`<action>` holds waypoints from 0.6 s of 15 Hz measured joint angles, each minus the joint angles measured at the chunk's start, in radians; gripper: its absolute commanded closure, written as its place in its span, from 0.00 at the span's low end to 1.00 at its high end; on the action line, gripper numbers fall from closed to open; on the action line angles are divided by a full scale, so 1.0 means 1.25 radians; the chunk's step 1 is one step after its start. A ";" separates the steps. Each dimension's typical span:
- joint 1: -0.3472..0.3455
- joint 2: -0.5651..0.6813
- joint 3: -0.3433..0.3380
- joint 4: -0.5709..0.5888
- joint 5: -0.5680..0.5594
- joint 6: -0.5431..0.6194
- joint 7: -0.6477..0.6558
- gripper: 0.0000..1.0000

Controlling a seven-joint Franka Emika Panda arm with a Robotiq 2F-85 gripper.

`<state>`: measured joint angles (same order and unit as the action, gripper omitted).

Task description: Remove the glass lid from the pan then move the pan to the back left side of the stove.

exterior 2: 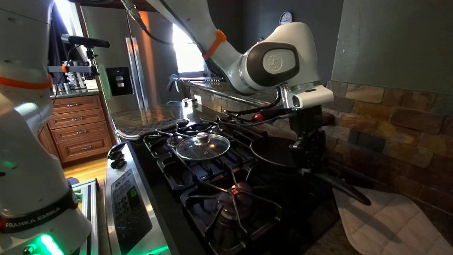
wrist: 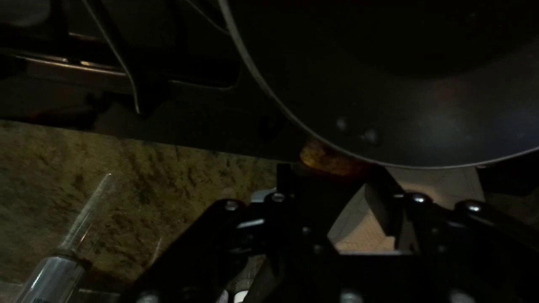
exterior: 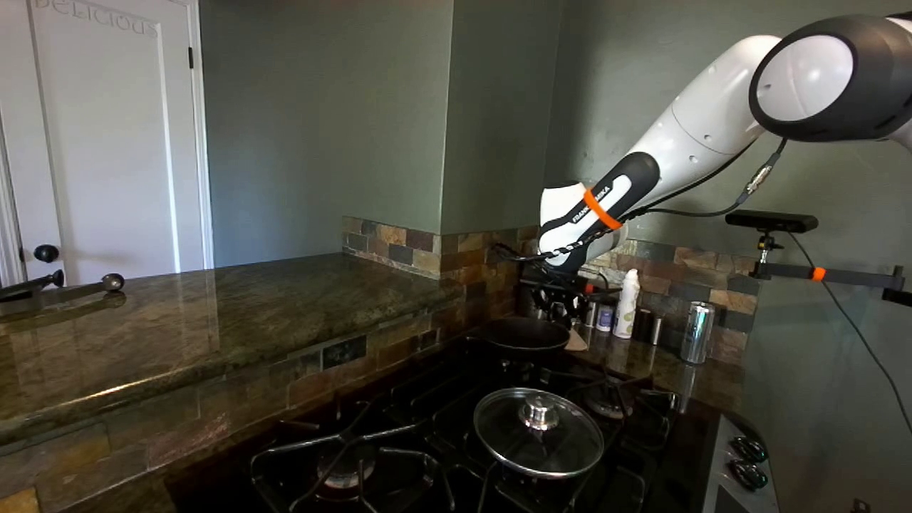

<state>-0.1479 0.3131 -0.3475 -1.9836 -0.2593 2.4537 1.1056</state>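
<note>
The round dark pan (exterior: 520,333) sits at the back of the stove (exterior: 349,436), uncovered, in both exterior views (exterior 2: 270,150). In the wrist view the pan (wrist: 400,75) fills the upper right. The glass lid (exterior 2: 205,148) lies apart from the pan over the stove's middle, knob up; it also shows in an exterior view (exterior: 538,434). My gripper (exterior 2: 305,170) points down at the pan's handle (exterior 2: 345,187). In the wrist view the handle passes between the fingers of my gripper (wrist: 330,181); darkness hides whether both fingers press on it.
A pale quilted pot holder (exterior 2: 385,219) lies under the handle's end. Steel canisters (exterior: 697,331) and a white bottle (exterior: 627,303) stand on the counter beside the stove. A tiled wall (exterior 2: 368,117) and raised stone ledge (exterior: 249,306) rise close behind the stove.
</note>
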 measured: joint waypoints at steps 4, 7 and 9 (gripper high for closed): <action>0.000 0.000 -0.006 -0.008 0.000 0.031 -0.009 0.78; 0.001 0.002 -0.006 -0.015 -0.004 0.053 -0.009 0.28; 0.001 0.003 -0.007 -0.018 -0.009 0.062 -0.009 0.23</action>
<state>-0.1466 0.3164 -0.3561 -2.0064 -0.2702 2.5306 1.0942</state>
